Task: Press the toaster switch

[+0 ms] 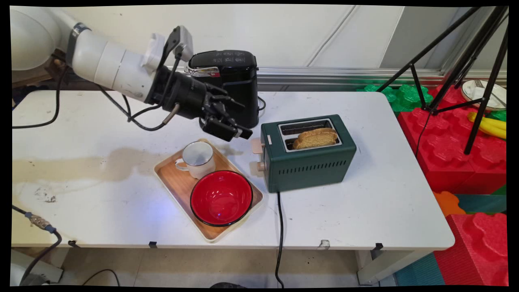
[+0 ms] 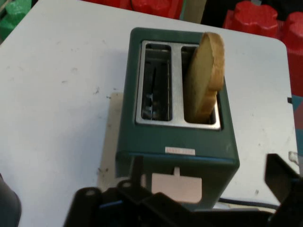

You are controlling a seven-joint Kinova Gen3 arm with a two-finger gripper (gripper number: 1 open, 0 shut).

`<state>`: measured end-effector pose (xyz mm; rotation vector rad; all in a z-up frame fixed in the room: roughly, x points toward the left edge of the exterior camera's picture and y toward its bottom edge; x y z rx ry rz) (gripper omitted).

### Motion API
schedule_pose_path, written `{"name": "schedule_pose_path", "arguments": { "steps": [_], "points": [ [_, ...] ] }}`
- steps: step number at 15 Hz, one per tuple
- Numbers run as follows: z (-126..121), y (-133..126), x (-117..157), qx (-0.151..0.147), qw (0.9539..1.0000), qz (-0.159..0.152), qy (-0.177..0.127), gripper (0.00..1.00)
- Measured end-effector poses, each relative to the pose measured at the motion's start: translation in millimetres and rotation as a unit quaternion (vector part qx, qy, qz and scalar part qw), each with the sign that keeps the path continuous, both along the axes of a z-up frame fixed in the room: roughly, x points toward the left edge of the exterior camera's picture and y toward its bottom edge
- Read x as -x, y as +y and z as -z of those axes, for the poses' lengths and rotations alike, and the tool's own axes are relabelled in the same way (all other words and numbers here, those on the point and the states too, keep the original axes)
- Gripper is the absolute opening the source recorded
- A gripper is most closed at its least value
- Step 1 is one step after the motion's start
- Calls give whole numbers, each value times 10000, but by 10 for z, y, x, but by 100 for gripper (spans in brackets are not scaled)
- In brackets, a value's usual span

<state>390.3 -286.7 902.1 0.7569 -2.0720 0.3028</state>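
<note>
We see the gripper [image 1: 238, 130] spread and empty, near the green toaster [image 1: 310, 166] holding toast [image 1: 315, 138]; tray [image 1: 174, 180], mug [image 1: 197, 159], bowl [image 1: 221, 197] below; coffee maker [image 1: 239, 81] partly hidden.

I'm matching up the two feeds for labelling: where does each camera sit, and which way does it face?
Main view: fixed above the table's near side, looking across to the wall; shows the white arm and gripper.
Hand view: on the hand, looking down along the gripper at the green toaster; linkage and fingers show.
Shared: toaster, bread slice, white table.
</note>
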Motion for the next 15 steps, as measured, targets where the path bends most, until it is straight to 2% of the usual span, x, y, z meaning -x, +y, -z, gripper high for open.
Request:
{"name": "schedule_pose_path", "arguments": {
  "steps": [1, 2, 15],
  "points": [
    [7, 14, -13, -3, 10000, 8, -3, 100],
    [17, 33, -31, -4, 10000, 15, -7, 0],
    [171, 61, -91, -154, 9998, 5, -89, 0]
  ]
}}
